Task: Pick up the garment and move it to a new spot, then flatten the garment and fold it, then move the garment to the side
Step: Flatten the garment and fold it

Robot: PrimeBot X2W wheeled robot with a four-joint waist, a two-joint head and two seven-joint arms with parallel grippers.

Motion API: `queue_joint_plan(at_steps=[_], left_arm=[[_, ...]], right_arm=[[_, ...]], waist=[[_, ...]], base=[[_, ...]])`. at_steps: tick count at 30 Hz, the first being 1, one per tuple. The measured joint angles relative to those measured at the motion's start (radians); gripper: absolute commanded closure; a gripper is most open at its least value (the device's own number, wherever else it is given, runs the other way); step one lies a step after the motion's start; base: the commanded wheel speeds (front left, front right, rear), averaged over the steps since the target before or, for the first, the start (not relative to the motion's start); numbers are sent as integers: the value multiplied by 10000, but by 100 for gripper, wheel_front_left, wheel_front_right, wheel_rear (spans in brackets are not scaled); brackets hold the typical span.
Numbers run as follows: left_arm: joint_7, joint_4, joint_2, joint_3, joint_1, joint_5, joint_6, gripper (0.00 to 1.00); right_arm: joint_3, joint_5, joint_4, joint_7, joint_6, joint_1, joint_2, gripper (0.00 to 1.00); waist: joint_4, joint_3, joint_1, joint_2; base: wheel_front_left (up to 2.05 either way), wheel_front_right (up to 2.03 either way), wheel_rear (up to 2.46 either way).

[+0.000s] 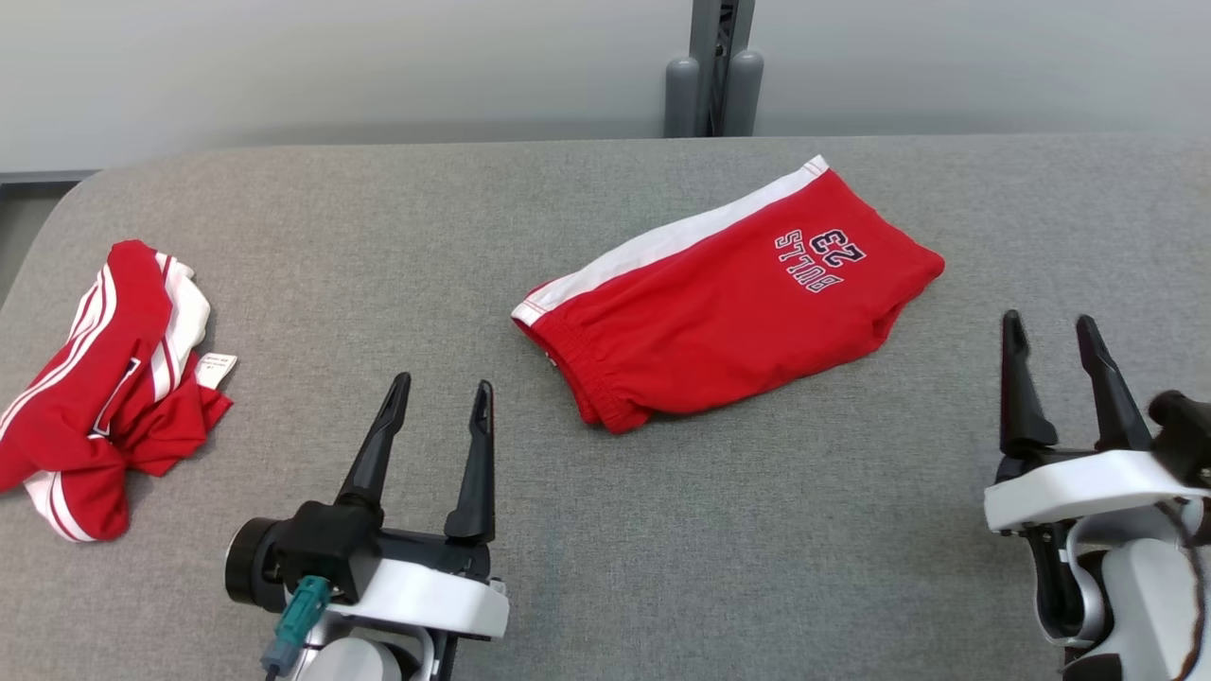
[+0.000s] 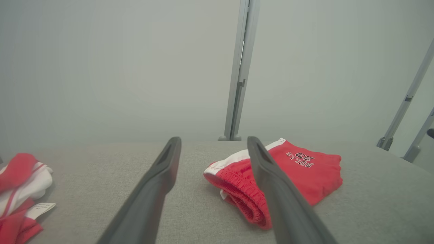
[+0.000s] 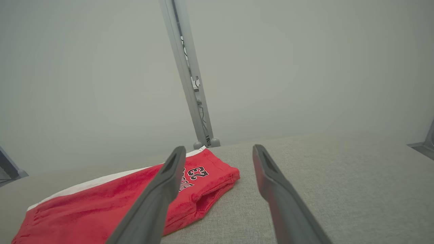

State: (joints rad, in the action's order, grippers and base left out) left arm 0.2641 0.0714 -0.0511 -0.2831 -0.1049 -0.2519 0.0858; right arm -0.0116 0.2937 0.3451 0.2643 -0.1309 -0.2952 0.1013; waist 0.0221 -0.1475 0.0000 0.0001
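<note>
Our left fingers (image 1: 378,445) and right fingers (image 1: 1020,388) both stand open and empty along the bottom of the frame. The folded shorts (image 1: 728,303) lie on the counter (image 1: 605,549) above and between them, centre-right. If we pinch only the top layer when shifting them aside, the fold may spill open, and a sweep toward the left edge could snag the crumpled garment (image 1: 104,378) there.

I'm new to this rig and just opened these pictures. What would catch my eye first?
The red shorts with a white side stripe and a BULLS 23 print lie near the middle of the grey table. A crumpled red-and-white garment sits at the table's left edge. The left gripper and right gripper hover open nearer the robot, touching neither.
</note>
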Motion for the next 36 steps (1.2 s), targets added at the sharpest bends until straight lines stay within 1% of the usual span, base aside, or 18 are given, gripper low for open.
queue_joint_plan(at_steps=[4,9,11,14,17,21,24,28,29,30,31,32,33,34,35,36], left_arm=[[2,-314,12,-257,11,242,-2,0],[0,-617,19,-623,-74,267,33,0],[0,-694,19,-802,-140,305,36,0],[2,-788,19,-1005,-378,305,82,0],[0,-786,19,-1229,-512,301,121,0],[2,-780,17,-1463,-706,286,176,0],[0,-709,25,-1526,-733,240,209,0],[2,-706,12,-1528,-881,238,211,0],[0,-708,15,-1538,-893,240,213,0],[0,-708,19,-1547,-893,240,215,0],[0,-708,25,-1551,-903,240,219,0],[0,-706,19,-1551,-917,240,219,0],[0,-706,19,-1551,-940,242,221,0],[0,-702,19,-1563,-968,242,222,0],[0,-696,19,-1569,-1005,242,226,0],[0,-685,19,-1576,-1041,242,257,0]], right_arm=[[360,1753,871,0,2,-231,4,0],[188,3428,2562,-92,2,-1582,545,0],[6,3906,3260,-460,2,-2194,805,0],[-228,4704,4102,-1172,2,-3095,1024,0],[-349,5756,4635,-2033,2,-3774,1081,0],[-393,6454,5469,-2564,4,-4310,1544,0],[-359,6853,6075,-2830,4,-4558,1684,0],[-497,7173,6395,-3037,4,-4947,1916,0],[-558,7210,6412,-3041,4,-4994,1983,2],[-606,7275,6437,-3081,4,-5073,2033,18],[-652,7327,6472,-3135,4,-5170,2063,46],[-740,7361,6487,-3170,4,-5233,2100,55],[-855,7365,6518,-3233,6,-5294,2117,67],[-947,7392,6529,-3281,15,-5356,2127,92],[-1037,7436,6516,-3373,13,-5377,2121,100],[-1179,7465,6491,-3448,12,-5403,2082,100]], waist=[[113,-146,0,0],[368,-532,0,0],[517,-713,0,0],[769,-995,0,0],[1046,-1257,0,0],[1431,-1544,0,0],[1693,-1731,0,-1],[1920,-2009,0,0],[1961,-2080,0,0],[1995,-2150,0,0],[2023,-2212,0,0],[2044,-2266,0,0],[2060,-2311,0,0],[2067,-2342,0,0],[2064,-2353,0,0],[2049,-2349,0,-1]], base=[[0,0,0],[0,0,0],[0,0,0],[0,0,0],[0,0,0],[0,0,0],[0,0,0],[0,0,0],[0,0,0],[0,0,0],[0,0,0],[0,0,0],[0,0,0],[0,0,0],[0,0,0],[0,0,0]])
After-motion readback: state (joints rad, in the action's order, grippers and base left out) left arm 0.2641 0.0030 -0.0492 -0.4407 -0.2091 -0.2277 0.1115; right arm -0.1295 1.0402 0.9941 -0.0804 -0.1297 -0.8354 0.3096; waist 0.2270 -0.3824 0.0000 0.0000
